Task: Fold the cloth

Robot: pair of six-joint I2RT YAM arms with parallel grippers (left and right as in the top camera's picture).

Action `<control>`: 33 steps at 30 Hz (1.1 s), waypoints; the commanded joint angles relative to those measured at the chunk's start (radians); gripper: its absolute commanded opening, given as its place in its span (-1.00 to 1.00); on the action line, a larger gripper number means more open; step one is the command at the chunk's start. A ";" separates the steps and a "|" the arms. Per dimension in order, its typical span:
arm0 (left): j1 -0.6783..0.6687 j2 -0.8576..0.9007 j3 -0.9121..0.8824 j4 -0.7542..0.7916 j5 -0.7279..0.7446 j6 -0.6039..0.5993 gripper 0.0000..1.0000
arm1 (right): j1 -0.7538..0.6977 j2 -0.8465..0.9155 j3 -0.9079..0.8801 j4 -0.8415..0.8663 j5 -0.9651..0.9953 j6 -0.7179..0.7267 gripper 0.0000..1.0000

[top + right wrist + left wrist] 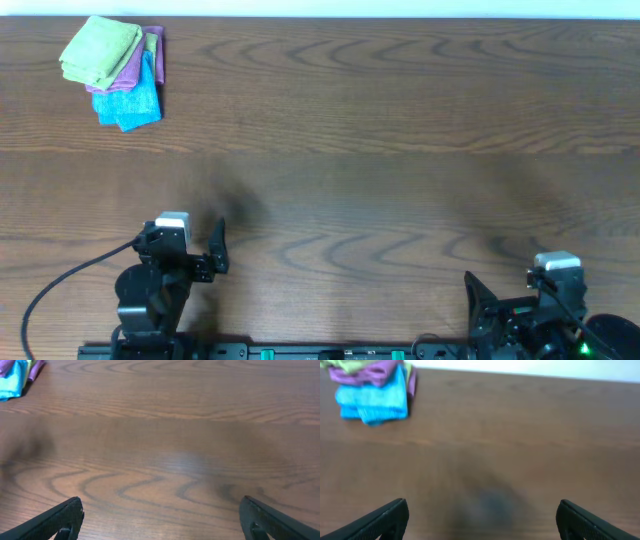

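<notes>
The cloth (98, 50) lies as a yellow-green bundle of layers on top of a small pile, over the far-left part of the bright blue cloth (130, 100). A purple cloth (141, 60) sits between the two, its edge showing along the right side of the pile. The blue cloth is at the bottom, and its near end sticks out towards the arms, flat on the dark wood-grain bench (400, 120). The left gripper (480, 512) is well apart from the blue cloth, on the near side and a little to its right. Its two black fingers are spread wide, with only bare bench between them. The left wrist view is blurred, though the blue cloth is plain in its upper left corner. The right gripper (161, 512) is much farther from the blue cloth, near and far off to the right. It too is spread wide and holds nothing. A black cable (60, 285) curves from the left arm, on the near side of the blue cloth.
</notes>
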 commanded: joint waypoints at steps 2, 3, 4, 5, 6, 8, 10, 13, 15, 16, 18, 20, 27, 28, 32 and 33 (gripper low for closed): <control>-0.005 -0.039 -0.058 0.014 -0.010 0.017 0.91 | 0.008 -0.002 0.000 0.000 -0.002 0.014 0.98; -0.005 -0.056 -0.074 0.014 -0.010 0.016 0.91 | 0.008 -0.002 0.000 0.000 -0.002 0.014 0.99; -0.005 -0.075 -0.088 0.014 -0.005 0.016 0.91 | 0.008 -0.002 0.000 0.000 -0.002 0.014 0.98; -0.005 -0.094 -0.102 0.014 -0.001 0.016 0.91 | 0.008 -0.002 0.000 0.000 -0.002 0.014 0.98; -0.005 -0.108 -0.114 0.014 0.008 0.016 0.91 | 0.008 -0.002 0.000 0.000 -0.002 0.014 0.99; -0.005 -0.118 -0.114 0.015 0.009 0.016 0.91 | 0.008 -0.002 0.000 0.000 -0.002 0.014 0.98; -0.005 -0.120 -0.114 0.014 0.009 0.017 0.91 | 0.008 -0.002 0.000 0.000 -0.002 0.014 0.98; -0.005 -0.123 -0.114 0.014 0.009 0.017 0.91 | 0.008 -0.002 0.000 0.000 -0.002 0.014 0.99; -0.006 -0.142 -0.114 0.014 0.009 0.017 0.91 | 0.008 -0.002 0.000 0.000 -0.002 0.014 0.98; -0.006 -0.147 -0.114 0.014 0.009 0.017 0.91 | 0.008 -0.002 0.000 0.000 -0.002 0.014 0.98; -0.007 -0.146 -0.114 0.014 0.013 0.016 0.91 | 0.008 -0.002 0.000 0.000 -0.002 0.014 0.99; -0.011 -0.146 -0.114 0.014 0.012 0.017 0.91 | 0.008 -0.002 0.000 0.000 -0.002 0.014 0.98; -0.010 -0.145 -0.114 0.014 0.012 0.017 0.91 | 0.008 -0.002 0.000 0.000 -0.002 0.014 0.98; -0.010 -0.145 -0.114 0.014 0.012 0.017 0.91 | 0.008 -0.002 0.000 0.000 -0.002 0.014 0.99; -0.010 -0.145 -0.114 0.014 0.012 0.017 0.91 | 0.008 -0.002 0.000 0.000 -0.002 0.014 0.98; -0.010 -0.145 -0.114 0.014 0.012 0.017 0.91 | 0.008 -0.002 0.000 0.000 -0.002 0.014 0.99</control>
